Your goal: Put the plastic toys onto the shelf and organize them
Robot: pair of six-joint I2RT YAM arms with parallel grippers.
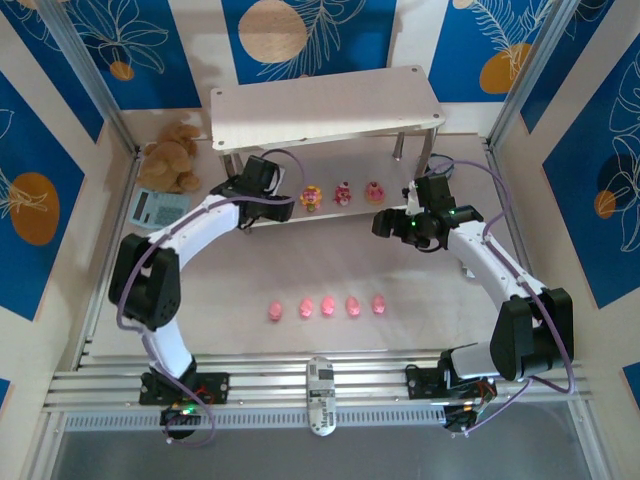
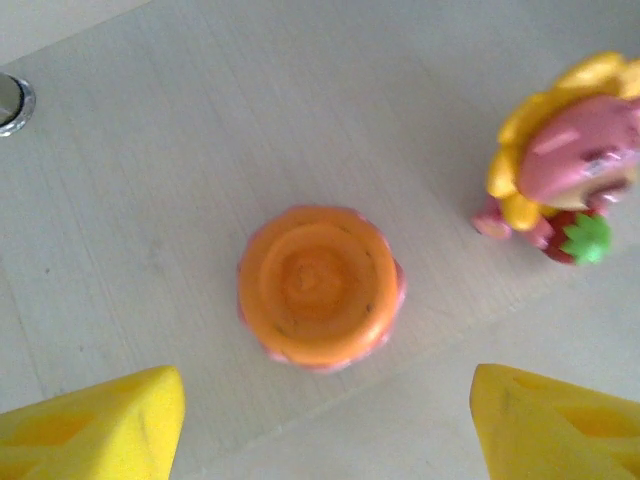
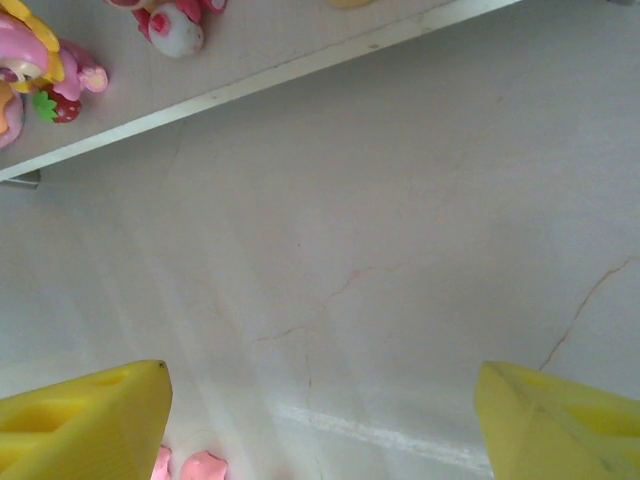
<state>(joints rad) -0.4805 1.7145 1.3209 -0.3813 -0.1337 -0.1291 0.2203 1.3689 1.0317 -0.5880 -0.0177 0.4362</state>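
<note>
Shelf: a two-tier rack of pale boards on metal legs, at 12 o'clock on the bench.
Orange round piece: lies flat on the shelf's lower board, near the board's front edge, in the left wrist view.
Cupcake-like figures: three stand in a row on the lower board. The nearest one is at 2 o'clock from the orange round piece and apart from it.
Piglets: five pink ones in a row on the bench, at 6 o'clock from the shelf and well apart from it.
Left end effector: reaches over the left part of the lower board. Its yellow fingers are apart. The orange round piece sits at 12 o'clock from the tips and touches neither.
Right end effector: hangs over bare bench just in front of the shelf's right part, fingers apart. Two piglets show at its 7 o'clock in the right wrist view.
Teddy bear: brown plush, at 9 o'clock from the shelf.
Calculator: teal, on the bench at 6 o'clock from the teddy bear.
</note>
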